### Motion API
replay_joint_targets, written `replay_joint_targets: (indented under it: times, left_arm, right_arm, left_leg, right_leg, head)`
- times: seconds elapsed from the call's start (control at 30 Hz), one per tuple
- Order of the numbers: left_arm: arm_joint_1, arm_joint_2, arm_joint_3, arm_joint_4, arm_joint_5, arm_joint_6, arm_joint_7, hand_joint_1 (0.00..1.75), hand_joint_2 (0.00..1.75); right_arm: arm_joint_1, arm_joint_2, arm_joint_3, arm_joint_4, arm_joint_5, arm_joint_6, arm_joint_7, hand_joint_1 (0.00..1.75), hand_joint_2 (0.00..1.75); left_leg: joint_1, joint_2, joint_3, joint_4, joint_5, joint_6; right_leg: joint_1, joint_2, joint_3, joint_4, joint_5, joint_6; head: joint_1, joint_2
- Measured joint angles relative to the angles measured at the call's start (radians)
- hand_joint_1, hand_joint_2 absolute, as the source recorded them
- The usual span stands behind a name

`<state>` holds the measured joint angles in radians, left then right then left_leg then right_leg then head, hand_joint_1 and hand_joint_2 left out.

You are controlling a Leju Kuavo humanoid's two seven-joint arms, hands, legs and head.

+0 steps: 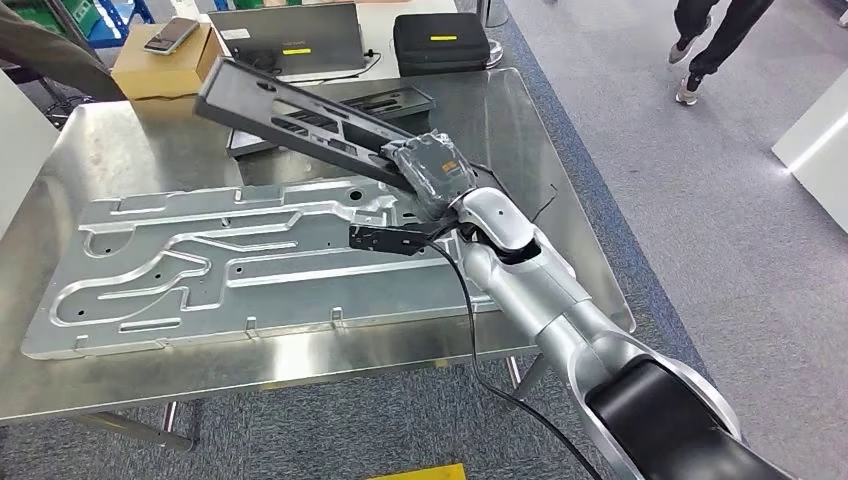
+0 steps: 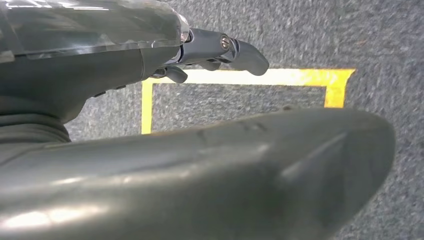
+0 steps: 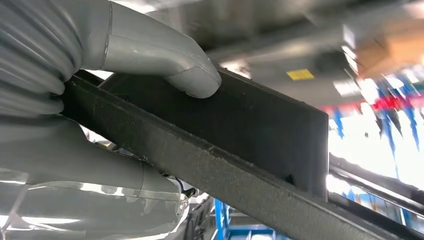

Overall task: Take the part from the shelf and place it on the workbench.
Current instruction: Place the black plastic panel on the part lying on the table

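The long dark part is gripped at one end by the right hand and held tilted above the table, so the placing step is judged underway, lowering and release being called for next.

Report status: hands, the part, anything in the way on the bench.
Right hand grips dark part, tilted above workbench. Left hand hangs over floor, holding nothing. Silver stamped panel and another dark part occupy the bench.

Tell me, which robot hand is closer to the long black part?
Right. The right hand grips one end of the long black part above the workbench. The left hand hangs over carpet.
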<state>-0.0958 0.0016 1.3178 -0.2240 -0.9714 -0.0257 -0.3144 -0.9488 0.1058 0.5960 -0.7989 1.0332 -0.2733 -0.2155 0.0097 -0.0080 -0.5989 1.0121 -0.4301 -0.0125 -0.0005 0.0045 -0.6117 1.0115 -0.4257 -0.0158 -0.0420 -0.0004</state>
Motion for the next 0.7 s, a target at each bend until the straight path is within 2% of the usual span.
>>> replay_joint_targets:
  times: [0.07, 0.13, 0.17, 0.2, 0.23, 0.27, 0.3, 0.37, 0.4, 0.47, 0.53, 0.57, 0.6, 0.67, 0.7]
  left_arm:
    - [0.000, 0.003, -0.001, 0.000, -0.006, -0.003, -0.001, 0.00, 0.00]
    - [-0.001, 0.005, -0.003, 0.000, -0.012, -0.007, -0.003, 0.00, 0.00]
    - [0.000, 0.006, -0.004, 0.000, -0.014, -0.008, -0.004, 0.00, 0.00]
    - [0.001, 0.006, -0.007, 0.000, -0.016, -0.010, -0.005, 0.00, 0.00]
    - [0.002, 0.006, -0.009, 0.000, -0.018, -0.011, -0.007, 0.00, 0.00]
    - [0.003, 0.006, -0.012, 0.000, -0.020, -0.011, -0.010, 0.00, 0.00]
    - [0.003, 0.007, -0.015, 0.000, -0.022, -0.011, -0.013, 0.00, 0.00]
    - [0.001, 0.007, -0.021, 0.000, -0.026, -0.011, -0.019, 0.00, 0.00]
    - [0.000, 0.007, -0.023, 0.000, -0.028, -0.011, -0.021, 0.00, 0.00]
    - [-0.001, 0.007, -0.025, 0.000, -0.032, -0.010, -0.024, 0.00, 0.00]
    - [-0.002, 0.007, -0.027, 0.000, -0.034, -0.010, -0.027, 0.00, 0.00]
    - [-0.003, 0.007, -0.029, 0.000, -0.035, -0.008, -0.029, 0.00, 0.00]
    - [-0.005, 0.008, -0.031, 0.000, -0.036, -0.007, -0.032, 0.00, 0.00]
    - [-0.008, 0.008, -0.034, 0.000, -0.038, 0.000, -0.038, 0.00, 0.00]
    - [-0.009, 0.008, -0.037, 0.000, -0.040, 0.004, -0.041, 0.00, 0.00]
  right_arm:
    - [-0.026, 0.023, 0.032, 0.077, 0.060, 0.001, 0.023, 1.69, 1.75]
    - [-0.040, 0.043, 0.066, 0.144, 0.109, 0.001, 0.035, 1.69, 1.75]
    - [-0.040, 0.050, 0.083, 0.176, 0.130, 0.003, 0.037, 1.69, 1.75]
    - [-0.038, 0.055, 0.098, 0.204, 0.145, 0.005, 0.037, 1.69, 1.75]
    - [-0.034, 0.061, 0.111, 0.230, 0.158, 0.009, 0.036, 1.69, 1.75]
    - [-0.031, 0.067, 0.123, 0.254, 0.171, 0.011, 0.033, 1.69, 1.75]
    - [-0.028, 0.072, 0.133, 0.274, 0.180, 0.013, 0.030, 1.69, 1.75]
    - [-0.026, 0.082, 0.149, 0.309, 0.194, 0.013, 0.020, 1.69, 1.75]
    - [-0.023, 0.085, 0.155, 0.323, 0.197, 0.013, 0.014, 1.69, 1.75]
    - [-0.014, 0.087, 0.162, 0.346, 0.202, 0.008, -0.001, 1.69, 1.75]
    - [-0.004, 0.088, 0.166, 0.362, 0.203, -0.005, -0.012, 1.69, 1.75]
    - [-0.001, 0.088, 0.167, 0.370, 0.204, -0.018, -0.015, 1.69, 1.75]
    - [0.004, 0.088, 0.167, 0.377, 0.204, -0.032, -0.018, 1.69, 1.75]
    - [0.017, 0.087, 0.168, 0.394, 0.205, -0.061, -0.022, 1.69, 1.75]
    - [0.027, 0.087, 0.168, 0.401, 0.206, -0.072, -0.024, 1.69, 1.75]
  left_leg:
    - [0.002, 0.001, -0.024, 0.056, -0.034, -0.009]
    - [0.003, 0.002, -0.090, 0.189, -0.092, -0.016]
    - [0.004, 0.002, -0.124, 0.253, -0.112, -0.019]
    - [0.004, 0.002, -0.145, 0.287, -0.115, -0.021]
    - [0.005, 0.002, -0.147, 0.281, -0.097, -0.022]
    - [0.006, 0.003, -0.128, 0.233, -0.062, -0.022]
    - [0.007, 0.003, -0.096, 0.157, -0.022, -0.021]
    - [0.005, 0.002, -0.038, 0.036, 0.022, -0.014]
    - [0.004, 0.002, -0.025, 0.010, 0.024, -0.008]
    - [0.003, 0.001, -0.022, 0.006, 0.020, 0.004]
    - [0.007, 0.002, -0.018, 0.000, 0.021, 0.016]
    - [0.009, 0.002, -0.015, -0.003, 0.021, 0.021]
    - [0.009, 0.003, -0.014, -0.004, 0.020, 0.025]
    - [0.009, 0.003, -0.013, -0.004, 0.018, 0.029]
    - [0.009, 0.003, -0.012, -0.004, 0.017, 0.030]
  right_leg:
    - [-0.004, -0.001, 0.009, -0.010, 0.002, -0.013]
    - [-0.003, -0.002, 0.014, -0.012, -0.001, -0.022]
    - [-0.002, -0.002, 0.016, -0.011, -0.003, -0.023]
    - [-0.001, -0.002, 0.018, -0.011, -0.005, -0.024]
    - [-0.001, -0.001, 0.020, -0.010, -0.008, -0.023]
    - [-0.001, -0.001, 0.023, -0.008, -0.011, -0.021]
    - [-0.001, 0.000, 0.026, -0.005, -0.016, -0.018]
    - [0.003, 0.002, 0.027, 0.002, -0.025, -0.010]
    - [0.005, 0.002, 0.027, 0.004, -0.027, -0.005]
    - [0.006, 0.003, 0.027, 0.003, -0.029, 0.003]
    - [0.005, 0.002, 0.023, 0.020, -0.044, 0.015]
    - [0.004, 0.002, 0.008, 0.053, -0.065, 0.021]
    - [0.002, 0.001, -0.020, 0.109, -0.094, 0.026]
    - [-0.001, 0.001, -0.094, 0.247, -0.149, 0.033]
    - [-0.003, 0.001, -0.121, 0.290, -0.156, 0.034]
  head:
    - [0.000, 0.000]
    - [0.000, 0.000]
    - [0.000, 0.000]
    - [0.000, 0.000]
    - [0.000, 0.000]
    - [0.000, 0.000]
    - [0.000, 0.000]
    - [0.000, 0.000]
    - [0.000, 0.000]
    - [0.000, 0.000]
    - [0.000, 0.000]
    - [0.000, 0.000]
    - [0.000, 0.000]
    - [0.000, 0.000]
    - [0.000, 0.000]
